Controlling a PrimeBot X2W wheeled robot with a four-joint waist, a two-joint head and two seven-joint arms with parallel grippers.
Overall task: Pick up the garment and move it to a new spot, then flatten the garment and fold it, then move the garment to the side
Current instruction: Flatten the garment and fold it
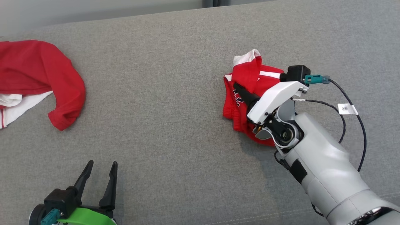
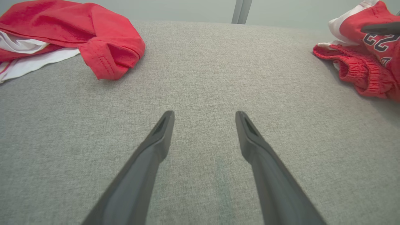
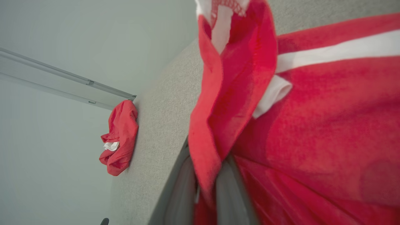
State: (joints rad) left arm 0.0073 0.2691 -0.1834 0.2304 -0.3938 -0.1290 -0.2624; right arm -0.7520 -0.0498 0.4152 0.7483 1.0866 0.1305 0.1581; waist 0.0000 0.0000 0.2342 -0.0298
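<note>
- Grip: right gripper [image 1: 236, 87] is closed tight on a fold of the garment [image 1: 247, 73]. The right wrist view shows a red flap pinched between its two fingers, tips buried in cloth.
- Direction: the fingers point toward the red top [image 1: 37, 68] and lie across the heap. The held fold sits on the side of the heap facing that top.
- Garment: crumpled red heap with a white stripe, dark numerals and an elastic waistband, on the grey cushion [image 1: 175, 93]. Cannot tell whether any of it is lifted clear. Its long axis runs roughly away from the robot, crosswise to the line toward the red top.
- Position: the garment is well apart from the red top, on the robot's right of it, with bare cushion between.
- Other arm: left gripper [image 1: 103, 164] has its jaws wide and holds nothing. It hovers over the cushion, nearer the red top than the garment.
- Judgement: the right arm is the nearer one and is already on the cloth, so the carry hinges on that single pinch. The heap will likely unfurl and hang when raised.
</note>
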